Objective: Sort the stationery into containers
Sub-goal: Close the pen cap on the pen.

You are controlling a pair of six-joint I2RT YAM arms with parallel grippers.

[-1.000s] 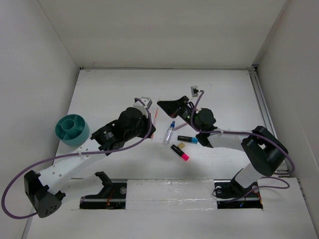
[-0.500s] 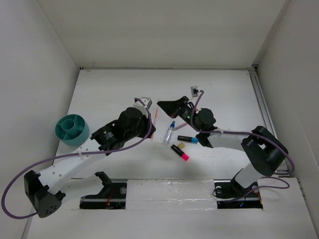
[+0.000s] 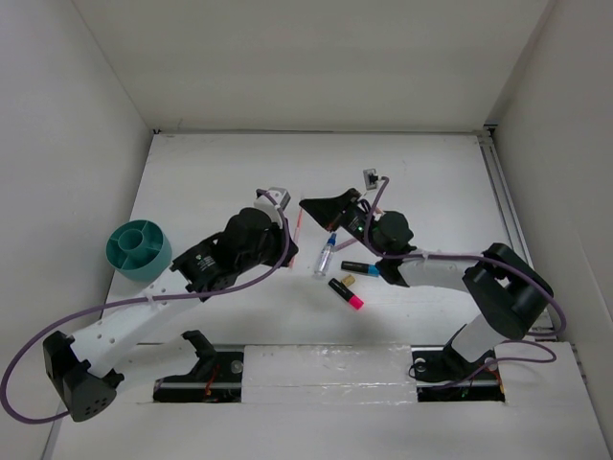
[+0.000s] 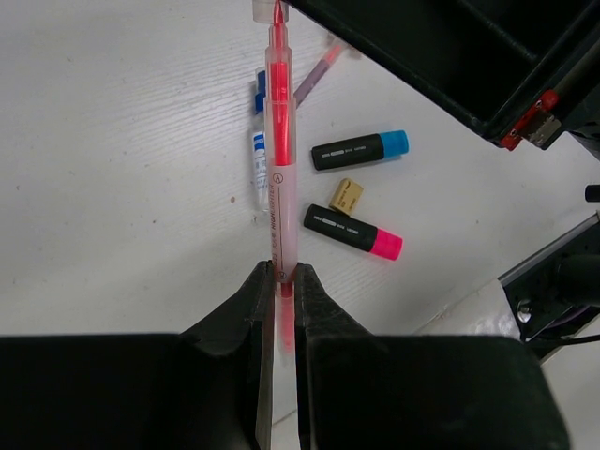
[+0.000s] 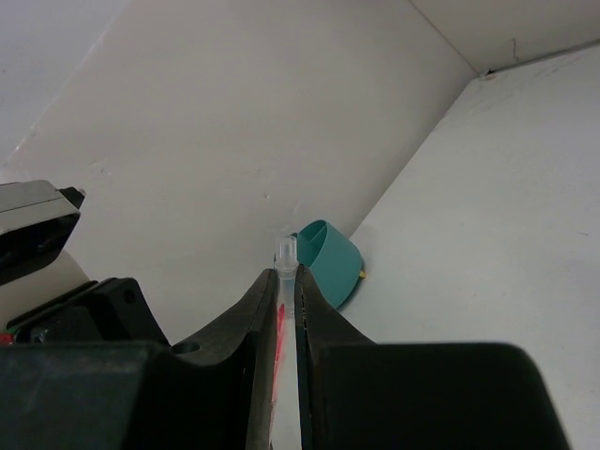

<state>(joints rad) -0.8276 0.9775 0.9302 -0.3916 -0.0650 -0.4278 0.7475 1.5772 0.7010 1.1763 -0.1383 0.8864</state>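
The left tool (image 4: 281,274) and right tool (image 5: 286,284) both pinch the thin pink pen (image 4: 279,169) above the white desk (image 3: 211,172). I think right should let go first, then left carries it to the round teal plastic organizer (image 3: 139,249).

Left tool (image 4: 281,274), right tool (image 5: 287,278), thin pink pen (image 4: 280,169) slightly leftward.

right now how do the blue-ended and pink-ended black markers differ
End colour: the black marker with the blue end has a light blue tip, the black marker with the pink end a bright pink one. Pose: in the left wrist view the blue one's tip slants up to the right, the pink one's down. Both lie flat, black-bodied, alike in size, a tan eraser-like bit between them.
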